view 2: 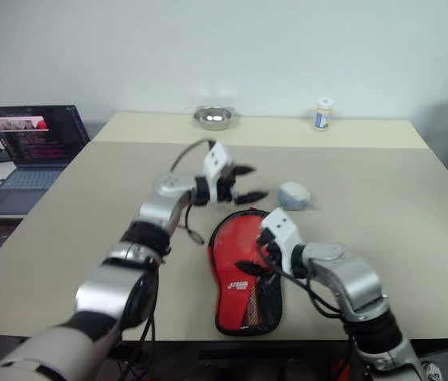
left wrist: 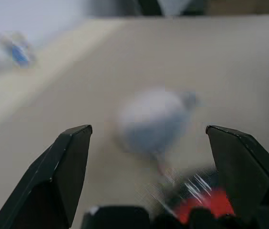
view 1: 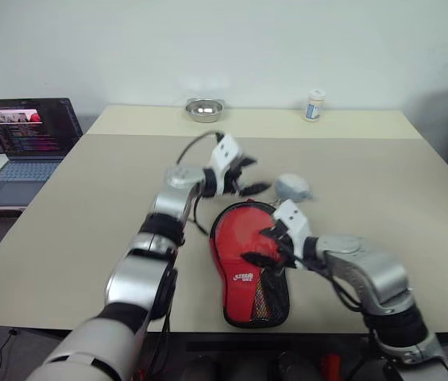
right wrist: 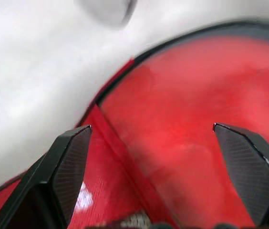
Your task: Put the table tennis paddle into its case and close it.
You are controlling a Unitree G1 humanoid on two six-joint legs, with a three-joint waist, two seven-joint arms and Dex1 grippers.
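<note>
With both grippers wide open and empty, the right gripper point(view 1: 265, 244) hovers directly over the case point(view 1: 248, 266), lying lengthwise toward the table's point(view 1: 73, 214) near edge, nearer than the left gripper point(view 1: 248, 176).

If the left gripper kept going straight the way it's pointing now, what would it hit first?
Most likely the small grey rounded object, which lies on the table dead ahead of the open left gripper and midway between its fingers. Depth is hard to judge; it may pass just above.
</note>
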